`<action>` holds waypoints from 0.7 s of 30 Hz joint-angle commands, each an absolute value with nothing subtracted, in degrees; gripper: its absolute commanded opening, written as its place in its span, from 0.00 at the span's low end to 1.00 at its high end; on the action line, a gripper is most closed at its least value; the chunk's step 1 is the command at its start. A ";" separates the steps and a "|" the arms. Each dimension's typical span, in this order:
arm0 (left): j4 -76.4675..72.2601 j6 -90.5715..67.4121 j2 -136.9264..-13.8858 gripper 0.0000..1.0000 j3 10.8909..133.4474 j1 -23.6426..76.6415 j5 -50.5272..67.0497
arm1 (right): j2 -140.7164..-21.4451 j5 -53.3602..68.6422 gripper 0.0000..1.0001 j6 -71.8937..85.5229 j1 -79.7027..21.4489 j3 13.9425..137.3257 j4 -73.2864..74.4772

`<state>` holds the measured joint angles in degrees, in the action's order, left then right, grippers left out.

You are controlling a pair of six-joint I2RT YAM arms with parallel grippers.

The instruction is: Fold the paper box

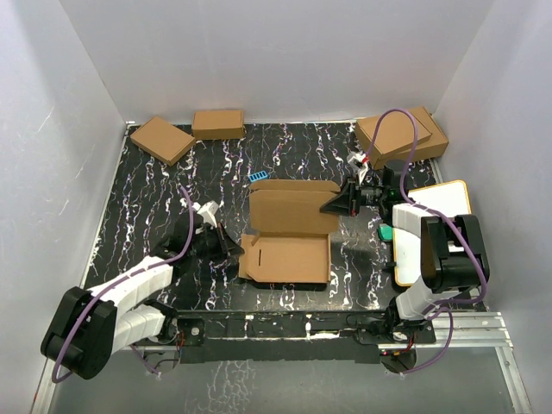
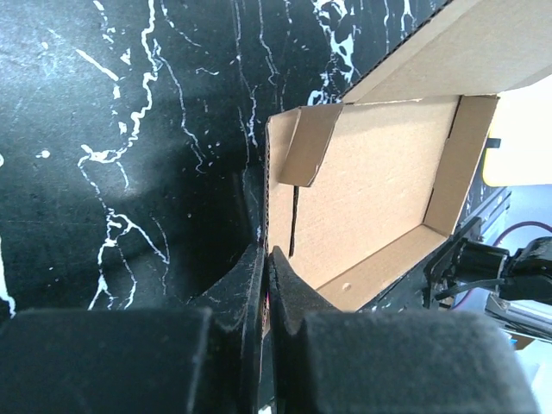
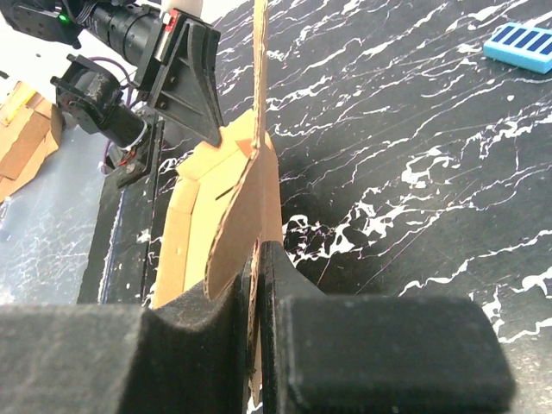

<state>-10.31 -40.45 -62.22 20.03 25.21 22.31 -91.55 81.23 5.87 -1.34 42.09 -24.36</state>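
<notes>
Left end effector (image 1: 231,247), pressed shut, pinches the left short wall of the paper box (image 1: 289,250). The box is a brown cardboard mailer, half folded, in the middle of the black marbled worktop (image 1: 155,198). Right end effector (image 1: 335,207), also pressed shut, pinches the right edge of the box's lid panel. That panel rises from the far side of the tray (in the right wrist view it appears edge-on and nearly upright).

The box lies between the two arms, with its long axis running left to right across the worktop, so each arm holds one short end. The left grip is on the nearer tray wall and the right grip is on the farther lid. The tray extends rightward from the left grip, and the lid extends leftward from the right grip.

The next move is probably to swing the lid down toward the near edge, over the tray. The right arm would lead while the left steadies the wall.
</notes>
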 commanded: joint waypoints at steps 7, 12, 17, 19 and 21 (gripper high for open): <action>-13.81 -39.15 -62.39 0.00 24.24 24.96 27.59 | -87.79 80.55 0.08 9.39 -2.11 45.18 -31.81; -14.55 -36.51 -62.34 0.00 24.32 24.97 26.91 | -88.72 80.03 0.08 16.06 -2.45 44.97 -39.78; -16.78 -35.25 -64.29 0.00 26.08 25.00 27.40 | -89.29 77.81 0.08 21.42 -4.91 44.40 -46.94; -17.35 -35.06 -64.60 0.00 26.93 25.05 27.46 | -89.15 77.02 0.08 20.84 -5.48 44.10 -46.94; -17.73 -34.79 -64.45 0.00 27.34 25.06 27.22 | -88.84 75.96 0.08 20.02 -5.62 43.64 -46.95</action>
